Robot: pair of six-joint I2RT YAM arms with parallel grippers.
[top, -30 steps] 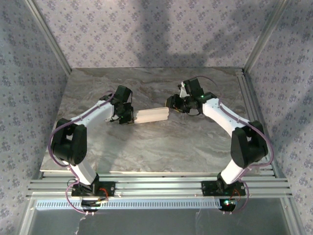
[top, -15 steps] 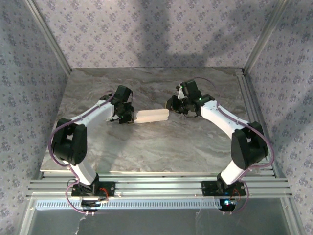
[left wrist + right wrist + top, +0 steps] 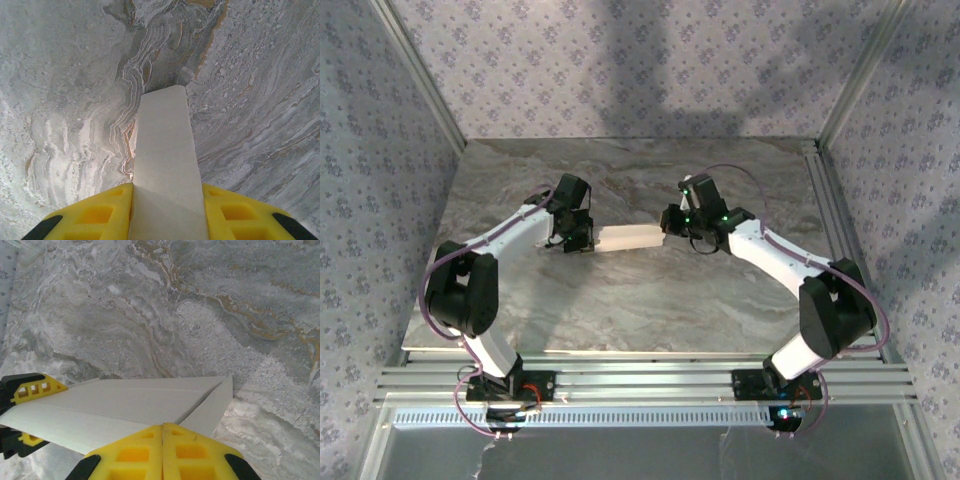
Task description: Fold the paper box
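Observation:
The paper box (image 3: pixel 632 237) is a long white folded piece lying across the middle of the table (image 3: pixel 650 290). My left gripper (image 3: pixel 588 238) is shut on its left end. In the left wrist view the box (image 3: pixel 165 150) runs away from me between the two yellow fingers of the left gripper (image 3: pixel 167 200). My right gripper (image 3: pixel 670 222) sits at the box's right end. In the right wrist view the right gripper (image 3: pixel 162 426) is shut, fingertips pressed together with no gap, right over the box (image 3: pixel 125 405) where a diagonal flap (image 3: pixel 212 407) meets the long panel. I see no paper between its tips.
The grey marbled tabletop lies bare all around the box. Patterned walls and aluminium frame posts (image 3: pixel 845 70) close in the back and sides. An aluminium rail (image 3: pixel 650 380) runs along the near edge by the arm bases. The left gripper's yellow finger (image 3: pixel 35 387) shows in the right wrist view.
My right gripper has closed its jaws and turned a little at the box's right end. The left gripper and the box have stayed put.

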